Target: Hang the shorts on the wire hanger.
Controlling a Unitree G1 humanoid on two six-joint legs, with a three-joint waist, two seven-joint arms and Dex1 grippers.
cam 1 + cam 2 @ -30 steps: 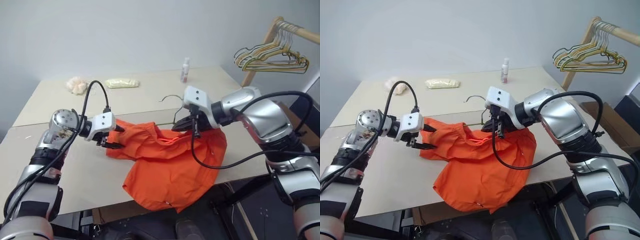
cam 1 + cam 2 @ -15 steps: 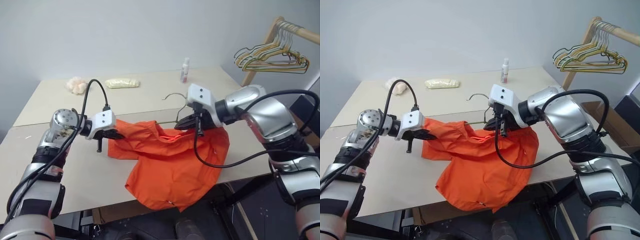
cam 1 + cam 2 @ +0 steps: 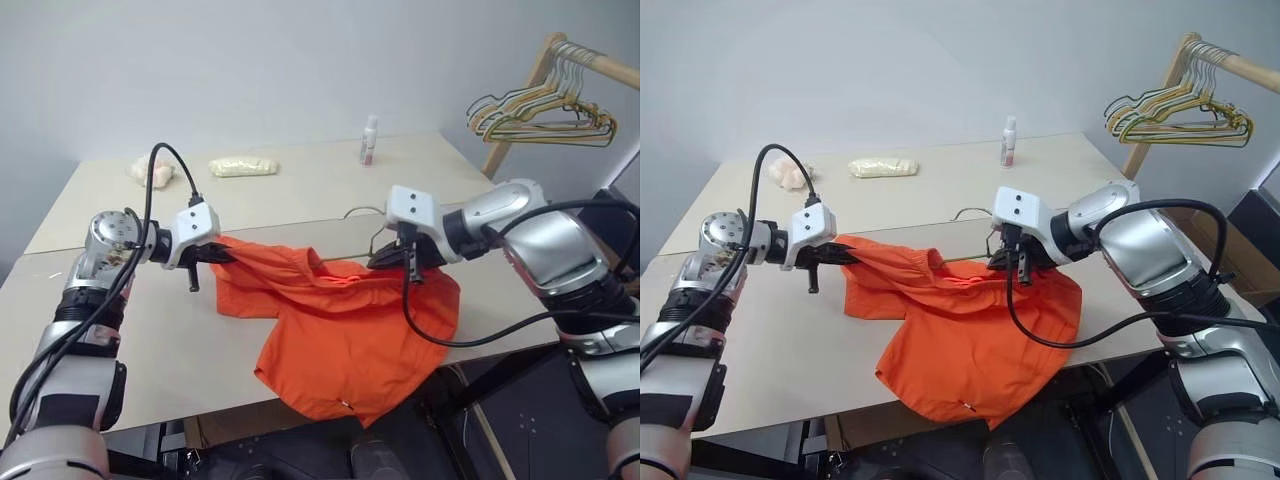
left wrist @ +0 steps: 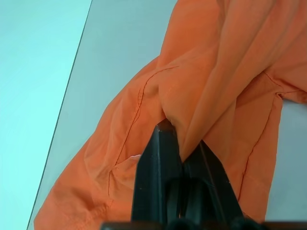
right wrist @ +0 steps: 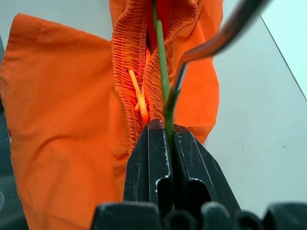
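Note:
The bright orange shorts [image 3: 340, 320] lie crumpled across the table's front, one leg drooping over the edge. My left gripper [image 3: 222, 256] is shut on a fold of fabric [image 4: 216, 72] at their left end, pulling it taut just above the table. My right gripper [image 3: 385, 260] is shut on the thin wire hanger [image 5: 163, 67] right at the gathered waistband [image 5: 129, 62], and the wire runs into the waist opening. The hanger's small hook [image 3: 968, 212] sticks up behind the shorts, left of the right gripper.
A small spray bottle [image 3: 370, 139], a yellow packet [image 3: 243, 166] and a pale fluffy item [image 3: 148, 172] sit along the table's far side. A bunch of coloured hangers [image 3: 540, 110] hangs on a wooden rack [image 3: 600, 65] at the far right.
My left gripper went from open to shut on the shorts' left edge and drew it taut. My right gripper shifted to the right with the hanger, stretching the shorts between the two.

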